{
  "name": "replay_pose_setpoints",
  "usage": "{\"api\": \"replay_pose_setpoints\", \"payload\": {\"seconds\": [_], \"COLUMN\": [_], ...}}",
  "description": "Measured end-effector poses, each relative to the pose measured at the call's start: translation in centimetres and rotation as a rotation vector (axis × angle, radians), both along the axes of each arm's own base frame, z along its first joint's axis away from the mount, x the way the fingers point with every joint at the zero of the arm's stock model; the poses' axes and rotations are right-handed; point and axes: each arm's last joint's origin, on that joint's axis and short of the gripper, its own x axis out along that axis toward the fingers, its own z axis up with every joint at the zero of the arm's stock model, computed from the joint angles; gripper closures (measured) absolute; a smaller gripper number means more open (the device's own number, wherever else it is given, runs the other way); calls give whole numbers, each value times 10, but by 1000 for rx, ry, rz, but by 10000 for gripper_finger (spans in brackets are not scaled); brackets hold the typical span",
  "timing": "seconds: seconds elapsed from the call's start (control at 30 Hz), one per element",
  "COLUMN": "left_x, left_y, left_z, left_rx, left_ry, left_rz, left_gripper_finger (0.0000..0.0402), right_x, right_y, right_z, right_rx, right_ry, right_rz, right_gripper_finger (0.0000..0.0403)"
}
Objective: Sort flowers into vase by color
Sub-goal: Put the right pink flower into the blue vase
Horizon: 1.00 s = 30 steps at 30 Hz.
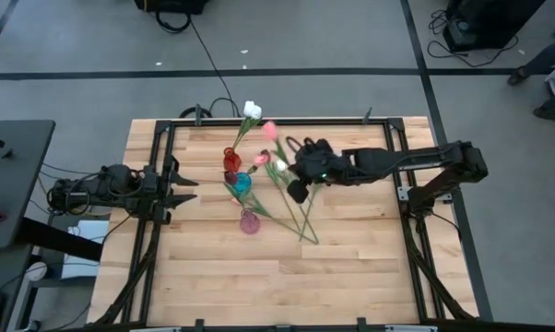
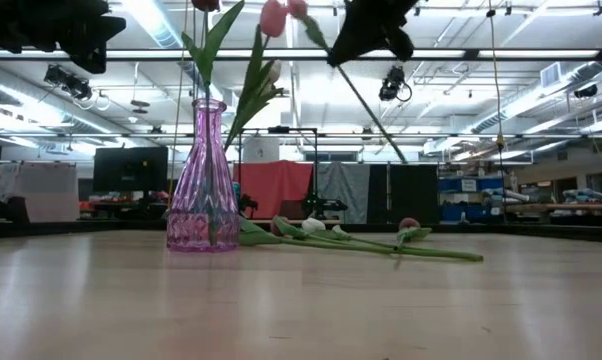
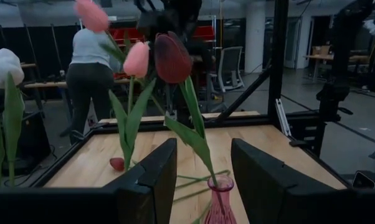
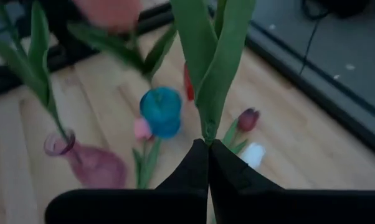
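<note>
Three small vases stand mid-table: red, blue and pink. The pink vase holds a maroon tulip with long leaves. A white tulip and pink tulips stand above the vases. Several more tulips lie flat on the table to the vases' right. My right gripper hovers above the lying tulips, just right of the blue vase, shut on a green stem. My left gripper waits open, left of the vases, facing the pink vase. My right gripper pinches a tulip's green stem between its two fingertips, just where the long leaves branch off. The flower is lifted clear of the table. In the low view its stem slants down below the gripper.
A black frame rims the wooden table. On the boards below my right gripper lie a maroon bud, a white one and a pink one. A person stands beyond the far edge. The table's near half is bare wood.
</note>
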Motion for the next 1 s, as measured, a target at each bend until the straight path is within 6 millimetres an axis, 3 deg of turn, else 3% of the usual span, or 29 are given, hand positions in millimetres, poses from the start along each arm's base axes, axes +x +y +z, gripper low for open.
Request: {"api": "replay_pose_setpoints", "payload": {"seconds": [0.33, 0.5, 0.73, 1.0], "left_x": [0, 0, 0, 0], "left_y": [0, 0, 0, 0], "left_z": [0, 0, 0, 0], "left_rx": [21, 26, 27, 27], "left_ry": [-3, -4, 3, 2], "left_rz": [2, 3, 3, 4], "left_gripper_finger": [245, 245, 245, 245], "right_x": [-29, -24, -15, -12], "right_y": [-2, 2, 24, 28], "right_z": [36, 38, 51, 38], "right_rx": [-115, -134, -284, -265], "right_ry": [-85, -137, -293, -348], "right_rz": [1, 100, 298, 335], "right_gripper_finger": [393, 393, 393, 393]}}
